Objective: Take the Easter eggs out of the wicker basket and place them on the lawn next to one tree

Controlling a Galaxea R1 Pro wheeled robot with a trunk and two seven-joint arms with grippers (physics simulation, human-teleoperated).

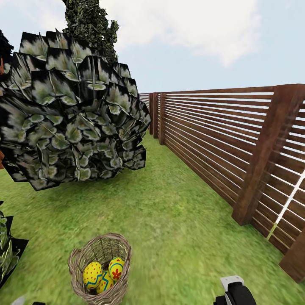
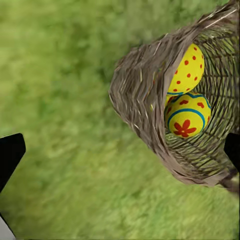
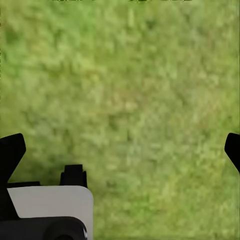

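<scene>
So the wicker basket [image 1: 101, 269] sits on the lawn [image 1: 178, 220] near the robot, a bit to the left, with all three Easter eggs [image 1: 103, 272] inside, none out yet. In both wrist views the jaws are spread wide with nothing between them; the left gripper [image 2: 120, 150] hangs just beside the basket, the right gripper [image 3: 120, 150] over bare grass. I'd reach in from the rim with the left, grab the topmost egg around its middle, and lift straight up so the wicker doesn't snag. No readable writing anywhere, just painted dots and zigzags.
</scene>
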